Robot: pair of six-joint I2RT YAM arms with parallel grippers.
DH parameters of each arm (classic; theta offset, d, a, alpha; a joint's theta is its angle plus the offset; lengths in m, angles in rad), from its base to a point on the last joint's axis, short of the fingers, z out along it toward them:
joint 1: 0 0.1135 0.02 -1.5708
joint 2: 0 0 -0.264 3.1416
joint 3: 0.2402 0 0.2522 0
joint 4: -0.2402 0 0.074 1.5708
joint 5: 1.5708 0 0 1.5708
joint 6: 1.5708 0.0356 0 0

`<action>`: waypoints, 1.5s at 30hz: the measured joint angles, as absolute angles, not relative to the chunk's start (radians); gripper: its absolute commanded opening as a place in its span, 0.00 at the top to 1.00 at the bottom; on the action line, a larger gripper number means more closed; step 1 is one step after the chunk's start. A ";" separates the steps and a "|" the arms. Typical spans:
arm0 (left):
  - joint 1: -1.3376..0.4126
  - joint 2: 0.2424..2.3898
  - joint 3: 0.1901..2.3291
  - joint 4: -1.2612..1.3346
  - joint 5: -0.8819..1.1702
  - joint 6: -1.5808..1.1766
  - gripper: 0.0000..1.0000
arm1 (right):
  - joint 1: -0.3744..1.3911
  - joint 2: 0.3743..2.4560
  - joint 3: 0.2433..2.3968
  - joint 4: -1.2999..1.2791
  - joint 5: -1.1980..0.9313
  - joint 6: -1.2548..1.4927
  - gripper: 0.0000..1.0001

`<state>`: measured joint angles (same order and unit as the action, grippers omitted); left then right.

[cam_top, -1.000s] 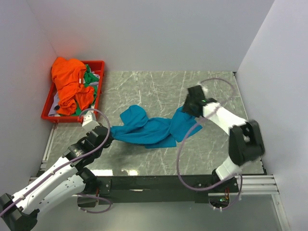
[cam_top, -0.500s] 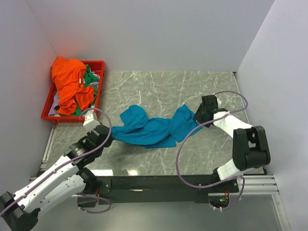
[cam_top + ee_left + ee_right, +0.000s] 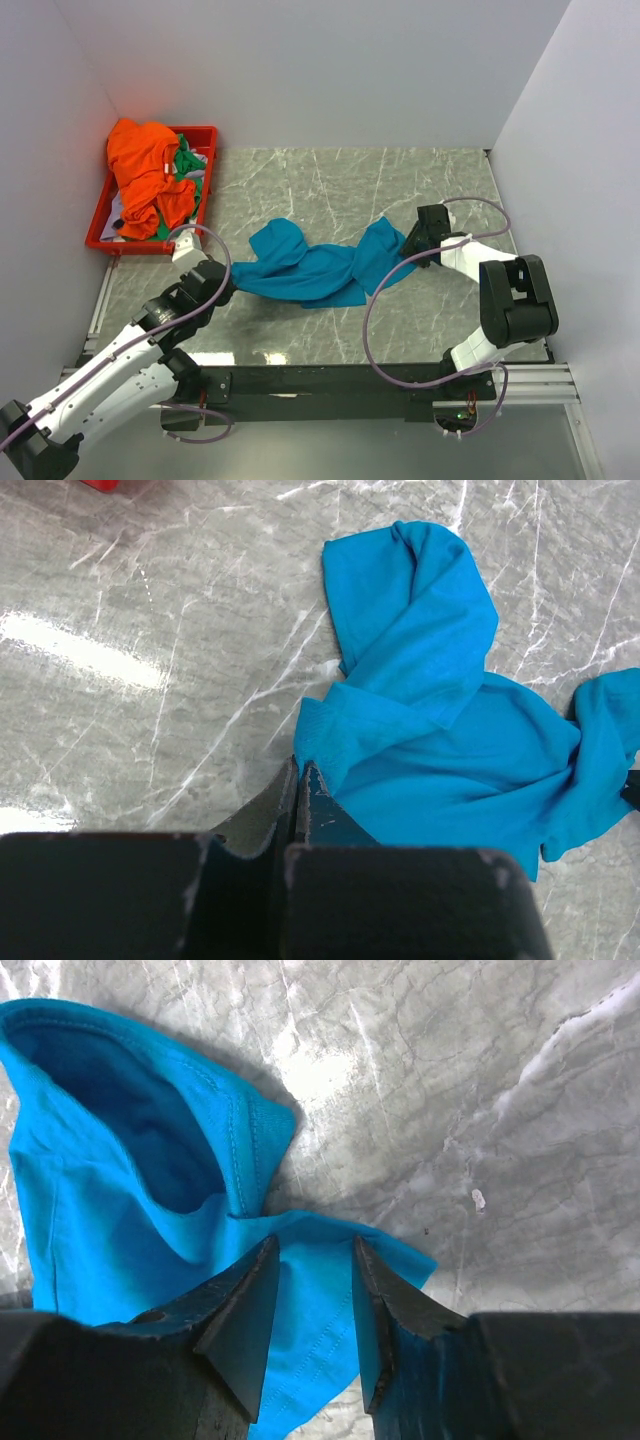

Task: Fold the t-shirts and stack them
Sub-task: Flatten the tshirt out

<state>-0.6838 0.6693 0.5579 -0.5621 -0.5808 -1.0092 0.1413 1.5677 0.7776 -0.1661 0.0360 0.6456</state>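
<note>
Green t-shirt [image 3: 186,160] mostly buried under orange t-shirt [image 3: 142,165] — tray [image 3: 130,245] partly covered.

A tray [image 3: 198,129] sits at the table's [image 3: 330,180] 10 o'clock corner, with heaped t-shirts [image 3: 145,170] in it. A lone t-shirt [image 3: 310,270] lies across the table's middle, the left gripper [image 3: 228,283] at its 9 o'clock end and the right gripper [image 3: 408,245] at its 3 o'clock end.

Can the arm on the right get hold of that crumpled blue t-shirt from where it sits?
Probably yes. The right gripper sits low over one corner of the teal-blue cloth t-shirt, its fingers apart with cloth between them, and nothing else lies in the way.
</note>
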 measured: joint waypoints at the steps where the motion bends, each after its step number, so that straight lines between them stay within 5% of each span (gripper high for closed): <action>1: -0.684 0.669 0.558 -0.562 -0.581 -1.009 0.99 | 0.141 1.568 0.778 -0.165 0.035 0.648 0.60; 8: -0.684 0.669 0.558 -0.562 -0.580 -1.010 0.99 | 0.141 1.568 0.777 -0.167 0.033 0.658 0.96; 14: -0.684 0.658 0.558 -0.564 -0.581 -1.008 0.99 | 0.141 1.492 0.706 -0.186 0.042 0.661 0.91; 18: -0.684 0.645 0.558 -0.565 -0.580 -1.007 0.99 | 0.141 1.367 0.648 -0.244 0.069 0.670 0.57; 20: -0.683 0.642 0.558 -0.565 -0.580 -1.008 0.99 | 0.141 1.337 0.647 -0.259 0.085 0.672 0.53; 39: -0.682 0.646 0.558 -0.557 -0.561 -1.007 0.99 | 0.141 1.576 0.836 -0.354 0.145 0.648 0.55; 45: -0.682 0.650 0.558 -0.556 -0.561 -1.007 0.99 | 0.141 1.583 0.836 -0.350 0.137 0.634 0.75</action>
